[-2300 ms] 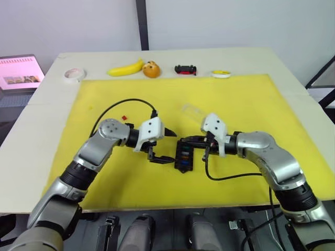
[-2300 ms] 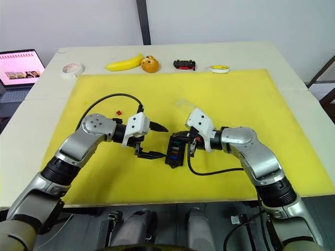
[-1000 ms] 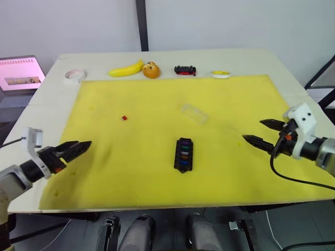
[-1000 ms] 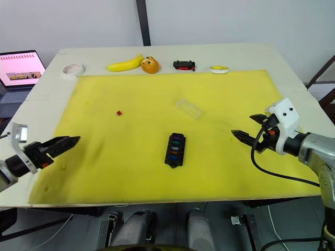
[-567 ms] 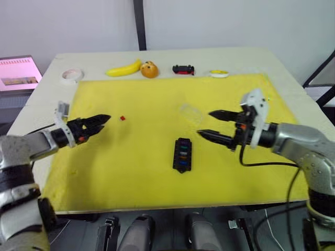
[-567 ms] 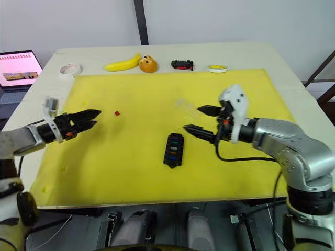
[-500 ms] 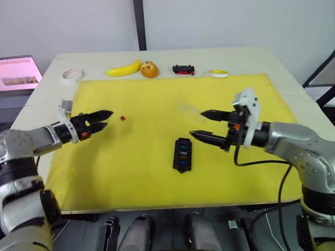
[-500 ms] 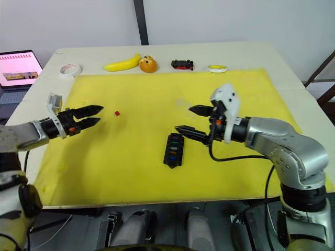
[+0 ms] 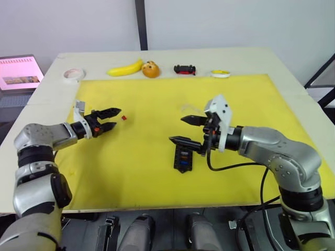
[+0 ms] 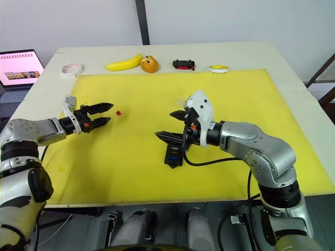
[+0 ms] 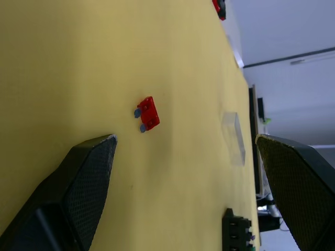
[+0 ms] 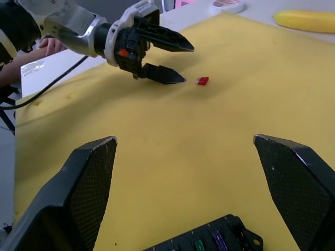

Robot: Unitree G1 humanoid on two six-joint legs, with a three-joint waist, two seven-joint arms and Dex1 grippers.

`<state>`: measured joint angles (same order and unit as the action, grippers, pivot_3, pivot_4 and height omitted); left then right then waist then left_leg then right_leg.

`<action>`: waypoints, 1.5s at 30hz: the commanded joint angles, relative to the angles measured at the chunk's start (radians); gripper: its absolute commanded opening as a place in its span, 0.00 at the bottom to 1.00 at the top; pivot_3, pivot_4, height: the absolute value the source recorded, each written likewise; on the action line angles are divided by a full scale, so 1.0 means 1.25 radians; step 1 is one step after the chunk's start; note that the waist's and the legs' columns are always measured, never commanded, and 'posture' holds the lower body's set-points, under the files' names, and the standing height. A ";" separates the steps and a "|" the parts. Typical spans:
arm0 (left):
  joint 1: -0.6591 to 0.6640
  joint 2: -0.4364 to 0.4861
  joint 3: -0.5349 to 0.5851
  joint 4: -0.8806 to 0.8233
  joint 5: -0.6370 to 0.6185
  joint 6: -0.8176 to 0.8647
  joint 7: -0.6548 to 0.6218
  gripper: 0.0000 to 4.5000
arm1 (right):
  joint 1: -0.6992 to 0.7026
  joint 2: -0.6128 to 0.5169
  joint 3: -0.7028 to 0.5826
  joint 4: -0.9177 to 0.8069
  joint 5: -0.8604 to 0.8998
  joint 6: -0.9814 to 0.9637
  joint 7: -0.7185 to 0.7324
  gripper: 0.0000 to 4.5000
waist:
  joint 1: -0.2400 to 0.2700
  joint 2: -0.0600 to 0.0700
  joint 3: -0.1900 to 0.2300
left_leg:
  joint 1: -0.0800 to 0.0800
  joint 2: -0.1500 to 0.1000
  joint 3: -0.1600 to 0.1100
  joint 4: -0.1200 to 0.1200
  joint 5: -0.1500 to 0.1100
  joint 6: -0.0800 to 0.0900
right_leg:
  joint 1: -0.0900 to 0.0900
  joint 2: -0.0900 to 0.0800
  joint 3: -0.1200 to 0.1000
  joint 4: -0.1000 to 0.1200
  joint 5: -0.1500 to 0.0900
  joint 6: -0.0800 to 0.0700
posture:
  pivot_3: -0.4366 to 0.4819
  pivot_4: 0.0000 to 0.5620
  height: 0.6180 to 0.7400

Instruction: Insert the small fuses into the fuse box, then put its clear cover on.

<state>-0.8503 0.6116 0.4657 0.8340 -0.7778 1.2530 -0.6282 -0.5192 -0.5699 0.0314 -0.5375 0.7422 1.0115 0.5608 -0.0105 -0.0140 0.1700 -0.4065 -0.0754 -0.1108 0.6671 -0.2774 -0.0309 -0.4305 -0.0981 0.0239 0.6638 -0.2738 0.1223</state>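
Fuse box (image 9: 182,158), black ribbed plastic block, coloured chips in slots, mid yellow mat (image 9: 251,99).
Red fuse (image 9: 124,118) loose on mat, just off left gripper (image 9: 112,119), fingers spread. Right gripper (image 9: 187,130) wide apart over box. Clear cover (image 11: 233,137) flat nearby. White table (image 9: 293,73), grey wall.

Both silver-grey jointed metal arms (image 9: 272,149) carry black looping cables, white plastic wrist housings with small orange marks, and black two-fingered end effectors (image 9: 108,120) textured inside.
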 commanded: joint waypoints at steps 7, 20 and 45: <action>-0.043 -0.039 0.008 0.085 0.036 -0.062 -0.015 1.00 | -0.027 0.018 0.007 -0.002 -0.022 -0.018 -0.023 0.98 | 0.003 0.000 0.000 | 0.000 -0.001 -0.001 0.000 0.000 0.000 | 0.000 -0.001 0.000 0.000 0.000 0.000 | 0.48 0.27 1.00; -0.080 -0.071 -0.009 0.143 0.083 -0.098 -0.043 1.00 | -0.033 0.036 0.013 0.011 -0.048 -0.019 -0.050 0.98 | 0.018 0.000 -0.001 | 0.000 -0.001 -0.001 0.001 0.000 0.000 | 0.001 -0.001 0.000 0.001 0.000 0.000 | 0.48 0.27 1.00; -0.107 -0.143 -0.009 0.176 0.134 -0.125 -0.050 1.00 | -0.019 0.035 0.020 -0.005 -0.060 -0.013 -0.064 0.98 | 0.023 0.000 -0.001 | 0.000 -0.005 -0.004 0.001 0.000 0.000 | 0.003 -0.004 -0.002 0.001 0.000 0.000 | 0.48 0.27 1.00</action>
<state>-0.9783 0.4800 0.4670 1.0282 -0.6175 1.0814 -0.6956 -0.5263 -0.5302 0.0660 -0.5074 0.6700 1.0040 0.4836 0.0177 -0.0142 0.1687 -0.4062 -0.0822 -0.1158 0.6682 -0.2769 -0.0309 -0.4269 -0.1028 0.0211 0.6648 -0.2738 0.1224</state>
